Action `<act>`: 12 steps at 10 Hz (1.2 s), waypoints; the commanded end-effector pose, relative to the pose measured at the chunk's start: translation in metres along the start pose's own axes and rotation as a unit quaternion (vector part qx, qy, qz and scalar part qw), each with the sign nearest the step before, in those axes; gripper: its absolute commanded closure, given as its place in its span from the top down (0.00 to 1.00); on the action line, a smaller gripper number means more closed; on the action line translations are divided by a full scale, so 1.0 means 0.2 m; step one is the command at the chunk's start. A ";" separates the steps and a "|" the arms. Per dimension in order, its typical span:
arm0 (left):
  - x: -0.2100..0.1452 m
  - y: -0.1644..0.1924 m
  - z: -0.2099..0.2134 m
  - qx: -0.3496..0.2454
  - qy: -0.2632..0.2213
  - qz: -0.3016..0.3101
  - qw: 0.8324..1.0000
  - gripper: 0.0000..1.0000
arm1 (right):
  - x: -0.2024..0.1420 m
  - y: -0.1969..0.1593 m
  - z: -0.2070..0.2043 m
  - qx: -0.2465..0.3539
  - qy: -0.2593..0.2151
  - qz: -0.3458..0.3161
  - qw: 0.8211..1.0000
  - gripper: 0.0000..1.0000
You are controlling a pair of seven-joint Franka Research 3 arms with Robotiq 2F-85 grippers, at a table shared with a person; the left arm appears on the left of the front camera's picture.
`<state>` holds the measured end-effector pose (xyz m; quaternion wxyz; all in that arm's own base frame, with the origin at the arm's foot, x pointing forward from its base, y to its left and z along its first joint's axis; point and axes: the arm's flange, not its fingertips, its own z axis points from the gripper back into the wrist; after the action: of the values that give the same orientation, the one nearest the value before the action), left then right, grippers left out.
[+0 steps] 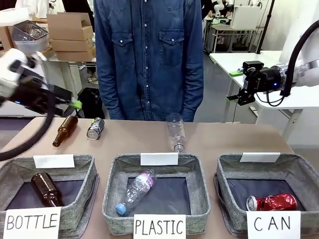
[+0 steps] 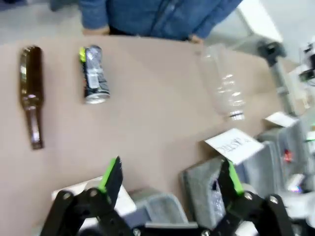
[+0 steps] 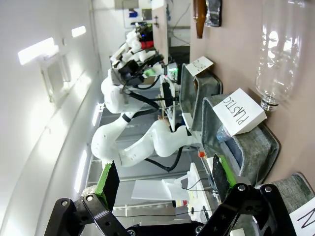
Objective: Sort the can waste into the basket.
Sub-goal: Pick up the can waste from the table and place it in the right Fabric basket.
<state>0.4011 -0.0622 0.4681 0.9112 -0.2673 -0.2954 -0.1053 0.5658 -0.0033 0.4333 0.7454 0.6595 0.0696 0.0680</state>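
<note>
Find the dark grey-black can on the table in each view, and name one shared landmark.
Front view: the dark can lies far back, left, on the table.
Left wrist view: the can is upper left.
Right wrist view: the can is cut by the top edge.
Landmark: the brown bottle lying beside it in every view.

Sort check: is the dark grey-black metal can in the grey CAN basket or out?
Out: dark grey-black metal can lies sideways on the table beside the brown glass bottle.
</note>
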 end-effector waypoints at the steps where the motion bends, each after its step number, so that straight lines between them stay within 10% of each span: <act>1: 0.07 0.01 -0.21 0.073 0.013 -0.079 0.994 1.00 | -0.02 0.01 0.00 -0.005 0.008 0.011 1.000 1.00; 5: 0.24 0.13 -0.70 0.105 0.123 -0.145 0.976 1.00 | -0.02 0.01 0.00 -0.005 0.008 0.011 1.000 1.00; 12: 0.39 0.40 -1.09 0.162 0.145 -0.025 0.976 1.00 | -0.02 0.01 0.00 -0.005 0.008 0.011 1.000 1.00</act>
<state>0.5926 -0.1125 0.3280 0.9695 -0.1092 -0.1791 -0.1271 0.5657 -0.0034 0.4331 0.7452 0.6596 0.0697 0.0680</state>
